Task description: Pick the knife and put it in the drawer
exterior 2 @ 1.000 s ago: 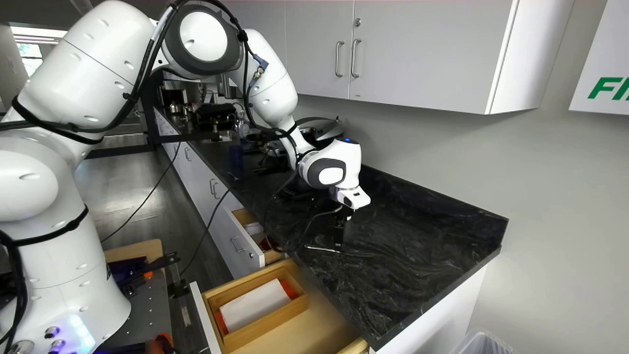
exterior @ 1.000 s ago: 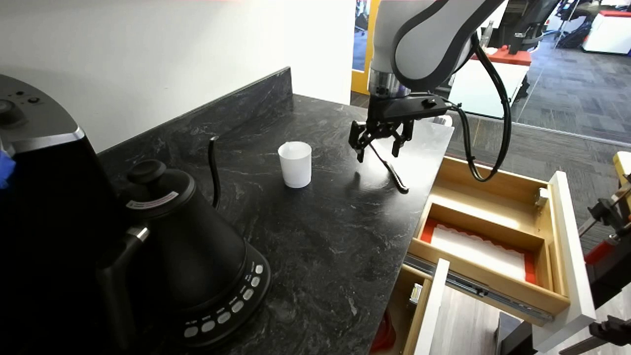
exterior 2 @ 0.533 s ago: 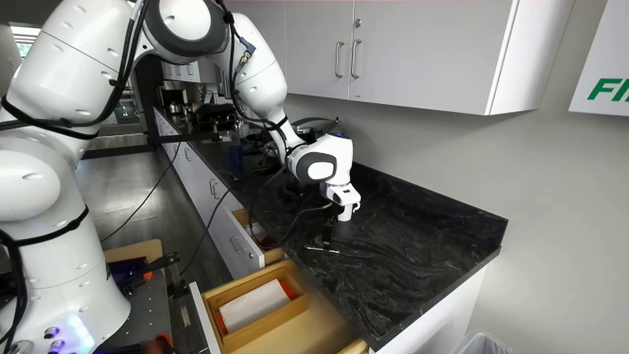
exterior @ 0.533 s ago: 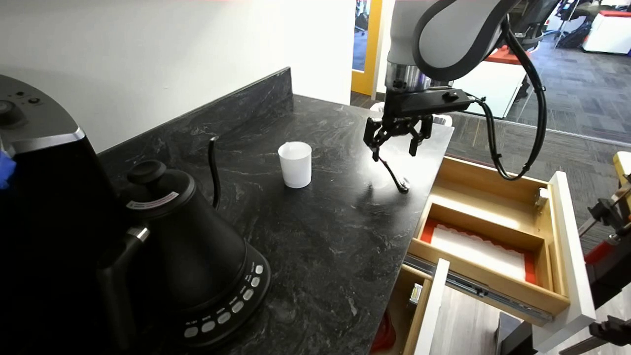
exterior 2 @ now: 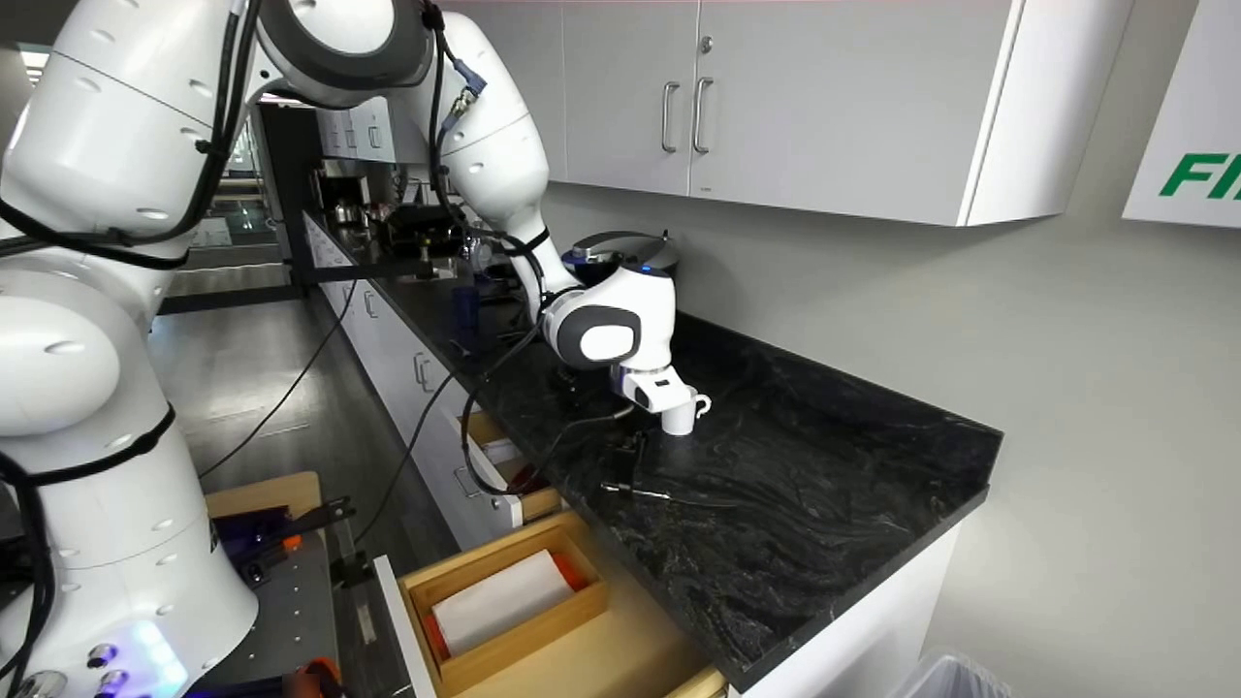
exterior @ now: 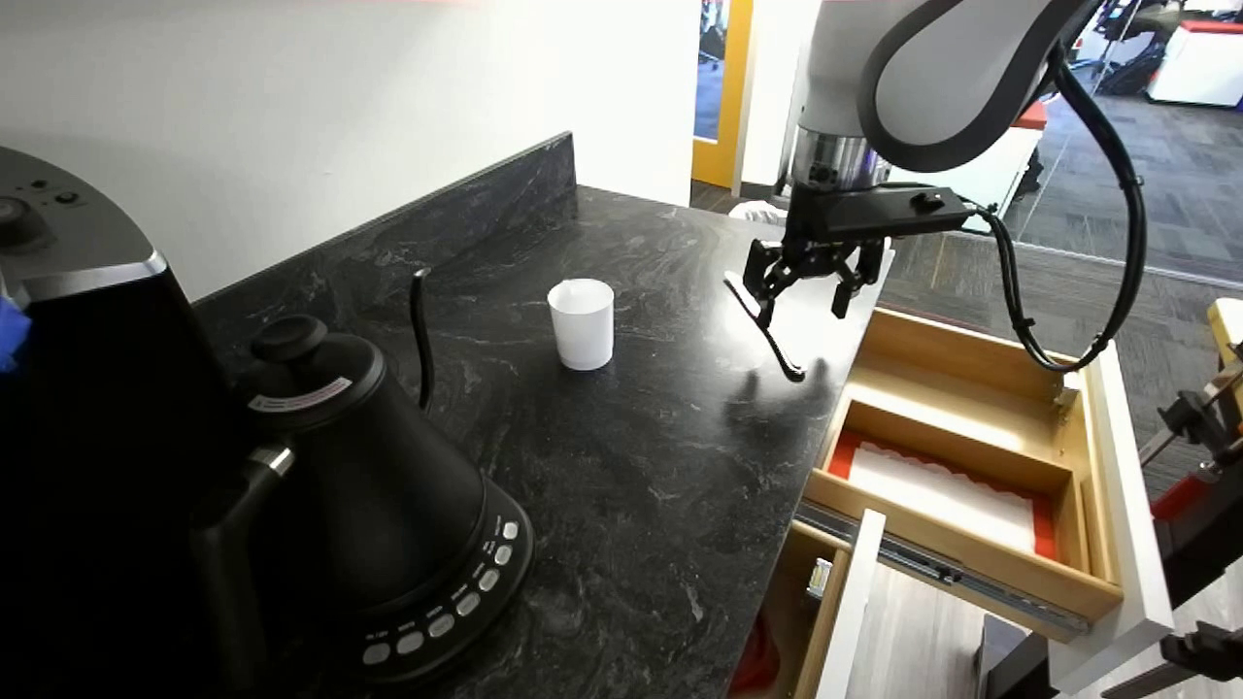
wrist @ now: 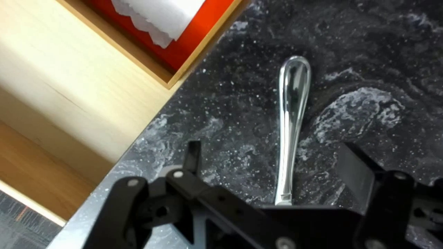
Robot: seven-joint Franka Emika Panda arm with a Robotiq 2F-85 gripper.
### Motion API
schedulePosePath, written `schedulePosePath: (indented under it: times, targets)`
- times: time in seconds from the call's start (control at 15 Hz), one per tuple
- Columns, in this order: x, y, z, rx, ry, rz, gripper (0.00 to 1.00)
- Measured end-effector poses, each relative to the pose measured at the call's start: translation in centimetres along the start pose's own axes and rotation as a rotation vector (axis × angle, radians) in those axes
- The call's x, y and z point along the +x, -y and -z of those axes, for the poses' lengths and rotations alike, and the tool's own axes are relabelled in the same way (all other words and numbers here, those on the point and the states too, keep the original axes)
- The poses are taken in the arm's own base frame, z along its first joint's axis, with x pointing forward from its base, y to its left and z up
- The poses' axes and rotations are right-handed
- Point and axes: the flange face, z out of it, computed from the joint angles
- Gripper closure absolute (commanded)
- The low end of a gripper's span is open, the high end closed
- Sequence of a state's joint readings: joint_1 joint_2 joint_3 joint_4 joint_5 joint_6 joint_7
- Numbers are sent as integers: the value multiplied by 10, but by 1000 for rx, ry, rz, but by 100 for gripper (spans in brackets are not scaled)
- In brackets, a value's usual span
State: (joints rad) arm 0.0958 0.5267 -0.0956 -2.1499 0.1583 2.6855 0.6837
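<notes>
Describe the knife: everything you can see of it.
The knife has a shiny, metal-looking silver handle, rounded at the end and narrowing toward the blade. It lies on the dark marbled countertop, handle end nearer the edge by the open wooden drawer. The blade shows as a thin dark strip in an exterior view; the end effector blocks nearly all of it in the wrist view. The end effector stands open, either side of the handle, not visibly touching it.

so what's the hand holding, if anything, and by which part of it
Nothing is held: the hand is open, and the knife lies on the counter below it.
</notes>
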Motion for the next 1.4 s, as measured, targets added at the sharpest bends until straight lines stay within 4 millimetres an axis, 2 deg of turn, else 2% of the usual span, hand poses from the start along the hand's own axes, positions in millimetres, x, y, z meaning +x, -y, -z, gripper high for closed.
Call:
schedulePosePath:
  times: [0.67,1.4]
  targets:
    - [-2,-2,-3,37,-46,-7,0]
    - [-3,-11,-28,9,-21,-22,0]
